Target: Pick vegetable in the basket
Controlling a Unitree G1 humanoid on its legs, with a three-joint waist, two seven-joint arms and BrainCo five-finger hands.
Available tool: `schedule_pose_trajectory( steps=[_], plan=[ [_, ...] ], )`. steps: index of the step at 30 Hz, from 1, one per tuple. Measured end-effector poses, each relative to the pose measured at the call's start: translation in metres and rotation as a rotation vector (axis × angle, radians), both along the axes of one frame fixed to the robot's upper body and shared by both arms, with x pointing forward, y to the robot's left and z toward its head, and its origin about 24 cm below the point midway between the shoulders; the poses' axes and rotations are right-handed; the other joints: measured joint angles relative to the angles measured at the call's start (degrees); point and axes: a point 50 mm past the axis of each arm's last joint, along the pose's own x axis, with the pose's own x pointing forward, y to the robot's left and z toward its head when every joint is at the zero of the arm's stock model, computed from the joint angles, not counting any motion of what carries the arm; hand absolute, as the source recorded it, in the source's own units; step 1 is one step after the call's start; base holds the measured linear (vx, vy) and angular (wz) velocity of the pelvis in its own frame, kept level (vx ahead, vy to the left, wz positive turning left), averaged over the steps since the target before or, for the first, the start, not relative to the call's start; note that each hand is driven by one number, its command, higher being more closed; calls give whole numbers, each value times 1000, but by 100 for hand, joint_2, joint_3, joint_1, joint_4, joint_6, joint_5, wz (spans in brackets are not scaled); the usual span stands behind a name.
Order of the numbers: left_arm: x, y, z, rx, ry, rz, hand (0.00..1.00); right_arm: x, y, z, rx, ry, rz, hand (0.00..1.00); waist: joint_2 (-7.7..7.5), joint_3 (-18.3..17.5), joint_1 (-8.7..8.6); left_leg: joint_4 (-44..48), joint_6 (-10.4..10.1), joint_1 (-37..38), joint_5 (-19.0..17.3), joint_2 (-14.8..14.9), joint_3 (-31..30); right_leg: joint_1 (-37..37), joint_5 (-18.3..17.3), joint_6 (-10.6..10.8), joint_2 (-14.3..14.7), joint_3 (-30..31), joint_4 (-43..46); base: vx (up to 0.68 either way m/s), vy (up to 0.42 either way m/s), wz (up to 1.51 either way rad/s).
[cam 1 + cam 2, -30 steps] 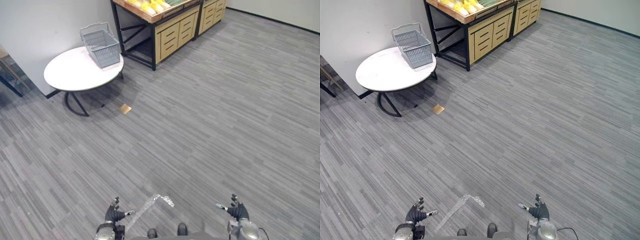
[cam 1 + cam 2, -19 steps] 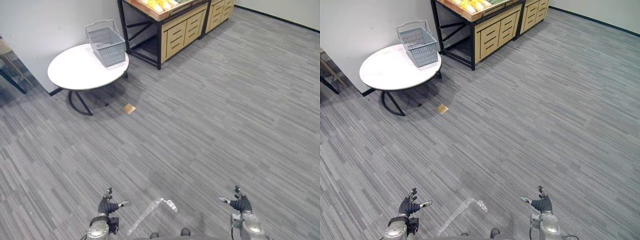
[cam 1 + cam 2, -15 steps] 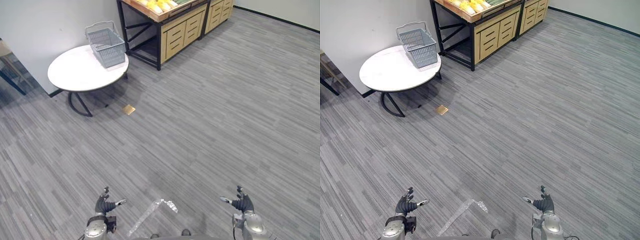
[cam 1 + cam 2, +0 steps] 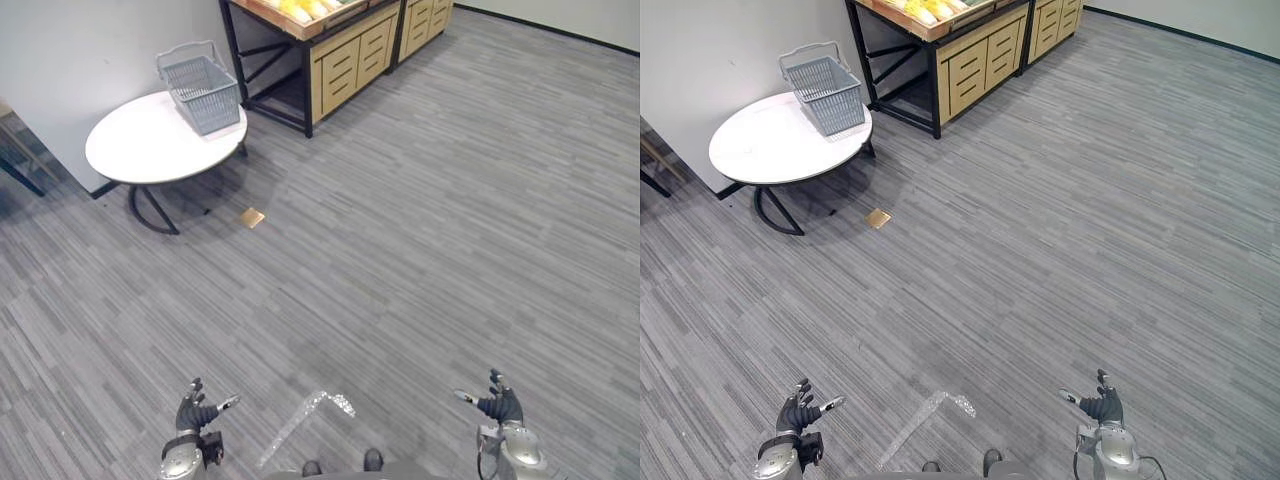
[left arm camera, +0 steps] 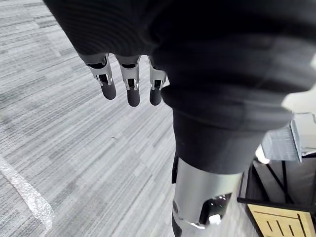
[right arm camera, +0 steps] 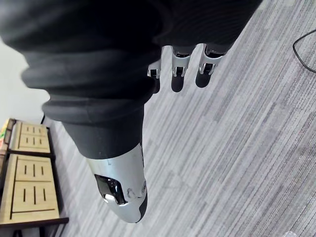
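Observation:
A grey wire basket with a raised handle stands at the back edge of a round white table far off at the upper left. Yellow vegetables lie on a wooden shelf stand behind it. My left hand hangs low at the bottom left, fingers straight and holding nothing. At the bottom right, my right hand is open too, its fingers spread over bare carpet. Both hands are far from the basket.
Grey striped carpet stretches between me and the table. A small tan square lies on the floor by the table's legs. A strip of clear tape marks the floor near my feet. Wooden drawer cabinets line the back wall.
The view has swung slightly, so the table and basket sit a little further left. Both hands have drifted outward in the picture, still open.

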Motion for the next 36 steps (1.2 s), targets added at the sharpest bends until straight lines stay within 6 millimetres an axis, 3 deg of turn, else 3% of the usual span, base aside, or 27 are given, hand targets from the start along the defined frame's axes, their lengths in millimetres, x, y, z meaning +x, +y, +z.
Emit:
schedule_pose_trajectory(
  steps=[5,7,8,10,12,13,14,15,16,17,18,19,20,21,22,23,24,26,28,30,31,32,33,34,35,36],
  plan=[
    [13,-3,10,4,-69,-8,0,18,11,12,-23,-65,65,0,5,53,107,449,193,-176,-446,-154,30,-683,-680,217,-185,97,1456,161,94,-4],
    [21,-6,14,7,-101,-32,0,23,19,16,-22,-90,92,0,26,151,-2,407,289,132,-512,-248,-237,-1296,-754,319,-275,-75,3111,300,98,51],
    [27,-6,17,15,-114,-49,0,26,26,19,-16,-108,117,0,17,289,-54,326,324,469,-561,-297,-413,-1677,-1010,235,-255,-74,4038,389,48,52],
    [35,-8,20,19,-134,-50,0,31,29,26,-24,-143,138,0,28,369,-50,188,296,793,-573,-297,-580,-2071,-1202,131,-201,-252,4033,491,40,49],
    [46,-11,24,18,-160,-64,0,40,30,34,-34,-187,154,0,121,470,-84,123,198,1031,-637,-179,-773,-2545,-1169,32,-24,-347,3597,411,4,51],
    [56,-15,26,14,-176,-79,0,46,29,38,-45,-199,166,0,194,598,-166,124,132,1221,-669,0,-875,-2746,-887,-30,174,-431,2964,405,-9,71],
    [64,-19,27,12,-187,-89,0,48,28,40,-59,-200,186,0,318,695,-253,143,23,1376,-676,111,-1022,-2859,-244,-108,316,-514,1931,558,-11,73],
    [67,-20,28,13,-191,-94,0,48,27,39,-61,-198,186,0,276,677,-268,150,-69,1457,-693,118,-1084,-2873,98,-150,347,-510,1471,735,-31,72],
    [68,-21,28,14,-191,-102,0,44,27,38,-61,-189,184,0,191,655,-360,197,-299,1652,-801,111,-1209,-2860,855,-300,396,-491,639,677,-53,56],
    [67,-22,27,13,-187,-105,0,41,27,36,-61,-180,185,0,160,631,-370,264,-433,1765,-880,103,-1280,-2859,1337,-387,374,-399,505,737,-96,55],
    [70,-30,23,-10,-175,-113,0,39,22,36,-75,-165,184,0,379,704,-380,492,-577,1850,-880,290,-1350,-2946,1670,-613,503,-433,1059,718,-117,45],
    [75,-34,24,-19,-183,-130,0,43,25,36,-66,-174,187,0,418,748,-381,1007,-1135,1627,-465,342,-1297,-2999,1265,-730,430,-519,1589,702,-125,40],
    [76,-38,23,-31,-184,-131,0,42,26,35,-62,-169,189,0,414,746,-414,1426,-1141,1483,-75,269,-1260,-2919,1027,-741,379,-539,1755,699,-157,50],
    [71,-46,18,-67,-170,-131,0,37,28,33,-60,-159,195,0,408,785,-419,2450,-1140,1213,1061,270,-1066,-2383,624,-728,301,-575,1781,742,-181,39],
    [62,-51,14,-88,-158,-127,0,36,33,35,-56,-170,210,0,359,825,-357,3709,-1103,838,1795,462,-893,-1688,384,-761,308,-550,1562,742,-187,34],
    [59,-51,13,-91,-155,-127,0,35,36,35,-48,-177,210,0,366,828,-357,4418,-1006,568,1631,640,-715,-1372,300,-793,327,-559,1449,808,-203,22],
    [56,-51,13,-99,-157,-121,0,38,45,43,-28,-230,209,0,325,840,-314,5590,-629,-95,1130,1121,-217,-673,145,-868,358,-564,1168,620,-171,18],
    [54,-54,13,-111,-164,-115,0,41,48,51,-17,-277,203,0,277,845,-168,5833,-432,-688,701,1502,207,-62,43,-843,359,-536,765,571,-129,2],
    [50,-62,11,-137,-163,-110,0,42,46,56,-25,-300,194,0,262,848,-24,4996,-419,-1432,285,1789,703,643,-169,-789,307,-467,333,605,-36,-11],
    [43,-64,7,-139,-139,-117,0,45,47,57,-25,-305,195,0,133,869,16,3677,-413,-1611,259,1633,913,929,-370,-712,162,-374,254,436,50,-19],
    [36,-64,4,-141,-118,-117,0,45,47,56,-26,-301,190,0,124,865,21,2581,-499,-1677,321,1442,882,1109,-546,-633,54,-294,221,616,122,-32],
    [30,-66,2,-144,-100,-125,0,43,44,52,-33,-280,185,0,174,814,29,1443,-698,-1716,521,1275,738,1295,-713,-512,-10,-213,157,636,155,-35],
    [28,-67,0,-146,-92,-128,0,42,42,50,-38,-266,183,0,210,788,47,962,-774,-1743,659,1235,675,1378,-786,-450,-28,-168,130,555,217,-34],
    [27,-68,0,-147,-89,-128,0,39,40,42,-35,-231,174,0,294,741,77,375,-813,-1866,821,1153,511,1562,-915,-258,-45,-97,54,588,302,-38],
    [29,-66,0,-142,-90,-128,0,35,37,34,-31,-186,164,0,301,701,140,307,-578,-1899,1296,1081,407,1750,-1062,-15,-144,-14,47,604,335,-41],
    [28,-65,0,-138,-84,-128,0,32,37,30,-27,-164,160,0,271,629,177,320,-448,-1873,1665,970,418,1823,-1110,68,-264,43,68,628,356,-26]
  ],
)
